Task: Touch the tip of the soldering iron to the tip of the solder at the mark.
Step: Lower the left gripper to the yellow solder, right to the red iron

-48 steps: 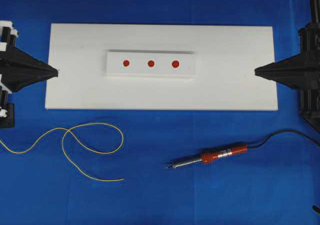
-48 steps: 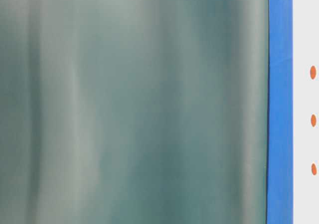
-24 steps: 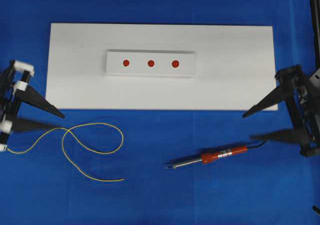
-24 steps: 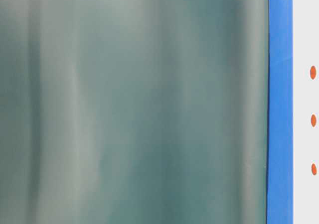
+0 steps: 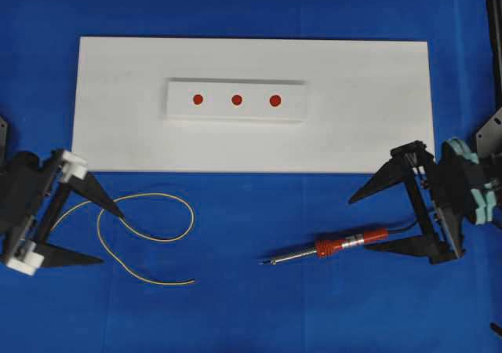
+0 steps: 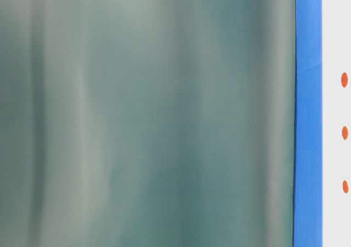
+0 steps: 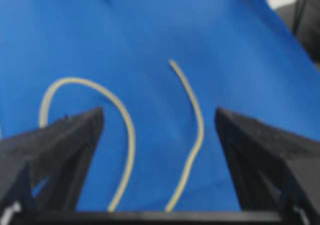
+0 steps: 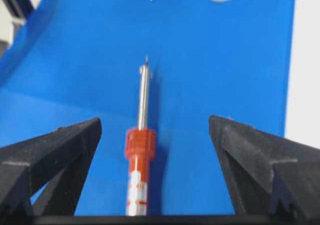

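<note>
I work in what looks like a robotics lab, at a test bench. A plain blue cloth (image 5: 251, 306) covers the table, and a white board (image 5: 369, 102) on it carries a block with three red marks (image 5: 236, 100).

Red-handled soldering iron (image 5: 329, 248) lies flat, apparently well apart from curled yellow solder (image 5: 141, 231).

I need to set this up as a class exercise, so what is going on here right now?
Nothing is held yet. The left tool is coming down open toward the yellow solder on the blue cloth. The right tool is coming down open toward the soldering iron, whose tip points left. Neither touches its item as far as the views show. The white block with three red marks waits untouched.
</note>
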Motion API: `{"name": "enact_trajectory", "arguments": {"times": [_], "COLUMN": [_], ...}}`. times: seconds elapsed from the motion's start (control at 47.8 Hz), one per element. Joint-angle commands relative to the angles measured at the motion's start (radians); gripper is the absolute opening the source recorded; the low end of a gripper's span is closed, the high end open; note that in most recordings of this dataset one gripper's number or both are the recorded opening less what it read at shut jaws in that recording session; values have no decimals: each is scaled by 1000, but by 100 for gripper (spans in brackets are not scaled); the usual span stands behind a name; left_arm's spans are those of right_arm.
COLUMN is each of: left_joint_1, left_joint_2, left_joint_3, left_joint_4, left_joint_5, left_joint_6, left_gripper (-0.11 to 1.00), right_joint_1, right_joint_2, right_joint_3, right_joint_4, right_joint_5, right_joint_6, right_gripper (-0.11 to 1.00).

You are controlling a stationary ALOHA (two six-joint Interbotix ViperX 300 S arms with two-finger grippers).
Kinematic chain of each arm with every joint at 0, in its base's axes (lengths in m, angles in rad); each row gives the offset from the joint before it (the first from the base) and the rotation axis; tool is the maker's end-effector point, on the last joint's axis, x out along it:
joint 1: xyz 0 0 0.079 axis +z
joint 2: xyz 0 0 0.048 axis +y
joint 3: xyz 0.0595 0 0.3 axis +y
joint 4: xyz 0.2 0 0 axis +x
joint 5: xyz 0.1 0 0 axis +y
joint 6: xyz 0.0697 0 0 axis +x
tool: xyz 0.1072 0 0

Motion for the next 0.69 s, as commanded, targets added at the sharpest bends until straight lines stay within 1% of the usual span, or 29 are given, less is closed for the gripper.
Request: {"name": "enact_trajectory", "arguments": {"times": [0.0,0.063,0.146,0.293,0.376,0.502,0.669], "left_joint_1": [-21,-35,-49,-63,-72,-75,-75], "left_joint_2": [84,158,232,341,387,440,468], "left_joint_3": [-17,-28,-49,-106,-130,-146,-149], "left_joint_4": [0,0,0,0,0,0,0], "left_joint_5": [-92,-143,-179,-186,-186,-186,-186], "left_joint_6": [-2,-2,-3,-15,-20,-21,-21], "left_gripper": [86,86,86,86,85,85,82], "right_joint_1": [18,34,61,115,141,163,172], "right_joint_2": [63,109,169,270,324,385,440], "right_joint_3": [0,2,-6,-20,-29,-43,-54], "right_joint_4": [31,58,92,172,207,241,276], "right_joint_5": [-86,-124,-156,-207,-253,-299,-307], "right_joint_6": [-3,-3,-3,-3,-3,-3,-3], "right_gripper": [93,93,93,93,93,92,91]}}
